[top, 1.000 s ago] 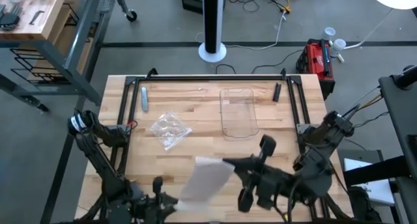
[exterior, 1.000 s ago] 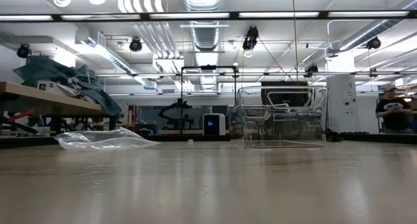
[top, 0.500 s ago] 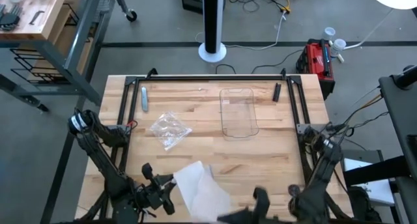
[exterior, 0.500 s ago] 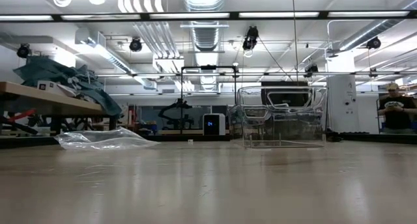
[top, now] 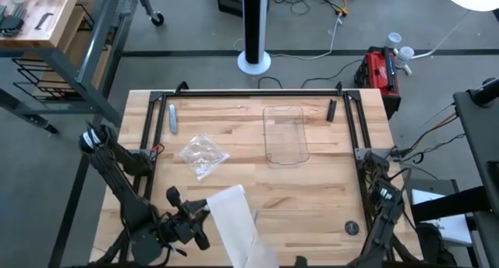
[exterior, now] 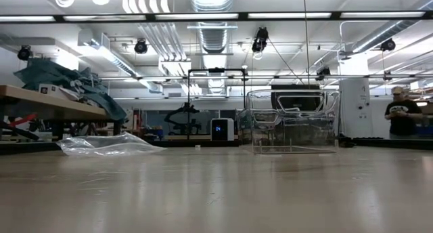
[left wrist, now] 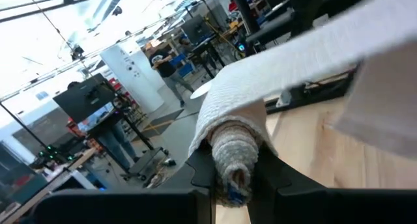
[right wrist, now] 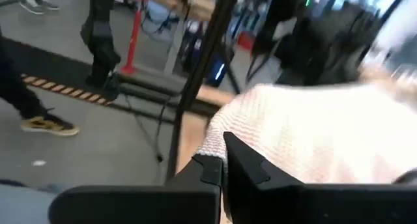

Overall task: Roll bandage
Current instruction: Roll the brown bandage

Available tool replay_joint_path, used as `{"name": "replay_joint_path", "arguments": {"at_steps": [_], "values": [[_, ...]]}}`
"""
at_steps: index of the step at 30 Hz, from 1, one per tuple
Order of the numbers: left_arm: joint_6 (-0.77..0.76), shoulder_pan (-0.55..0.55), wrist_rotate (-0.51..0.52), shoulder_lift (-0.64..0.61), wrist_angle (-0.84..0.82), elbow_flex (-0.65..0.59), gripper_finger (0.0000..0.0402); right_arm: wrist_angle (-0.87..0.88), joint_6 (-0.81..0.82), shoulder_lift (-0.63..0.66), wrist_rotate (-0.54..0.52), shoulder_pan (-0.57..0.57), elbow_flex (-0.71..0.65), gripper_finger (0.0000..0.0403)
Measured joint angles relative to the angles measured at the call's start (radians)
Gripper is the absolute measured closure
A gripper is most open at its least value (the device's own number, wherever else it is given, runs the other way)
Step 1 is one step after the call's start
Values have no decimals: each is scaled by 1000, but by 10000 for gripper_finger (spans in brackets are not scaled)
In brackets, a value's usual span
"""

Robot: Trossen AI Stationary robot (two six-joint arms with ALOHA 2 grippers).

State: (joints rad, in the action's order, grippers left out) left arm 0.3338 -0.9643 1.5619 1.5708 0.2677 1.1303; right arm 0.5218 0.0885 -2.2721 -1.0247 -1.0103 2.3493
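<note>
A wooden table [top: 257,155] seen from above, with a robot arm at each near corner. The bandage [top: 238,225] is a long white strip held up above the near edge of the table, stretched between the two arms. One end is a small rolled core, pinched tight between the fingers of the left gripper [left wrist: 233,178]; the rest of the strip runs from there toward the near right, out of the overhead picture. The far end of the strip lies over the right gripper [right wrist: 225,162], whose fingers close together on the cloth.

A second ago the right arm reached out over the near middle of the table. Now it has pulled back off the near edge, almost out of the overhead view, and the left gripper has lifted and moved inward. The strip, which hung loosely, now looks drawn out straighter. That likely means the strip is being tensioned for more winding; most of it is still unrolled.

A crumpled clear wrapper [top: 203,155] lies far left of the bandage, and a clear tray [top: 284,135] sits at the far centre, both untouched.

No brand, label or writing can be read on anything.
</note>
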Motion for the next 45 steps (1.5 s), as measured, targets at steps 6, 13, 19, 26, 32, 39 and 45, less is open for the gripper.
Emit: {"name": "replay_joint_path", "arguments": {"at_steps": [6, 13, 19, 26, 32, 39, 45], "values": [[98, 2, -13, -19, -3, 83, 368, 72, 158, -60, 184, 70, 1, 403], [172, -5, -196, -19, -5, 184, 368, 86, 192, -143, 354, 155, 1, 403], [208, -9, -408, -19, 4, 247, 368, 88, 139, -165, 375, 205, 1, 403], [212, -15, -589, -18, 48, 264, 368, 65, 71, -165, 264, 234, 1, 403], [220, -33, -544, -18, 64, 252, 368, 78, 118, -157, 156, 240, 0, 396], [277, -33, -441, -32, 61, 252, 368, 84, 149, -142, 195, 222, 6, 301], [340, -33, -345, -75, 74, 262, 368, 110, 179, -141, 182, 204, 7, 217]]}}
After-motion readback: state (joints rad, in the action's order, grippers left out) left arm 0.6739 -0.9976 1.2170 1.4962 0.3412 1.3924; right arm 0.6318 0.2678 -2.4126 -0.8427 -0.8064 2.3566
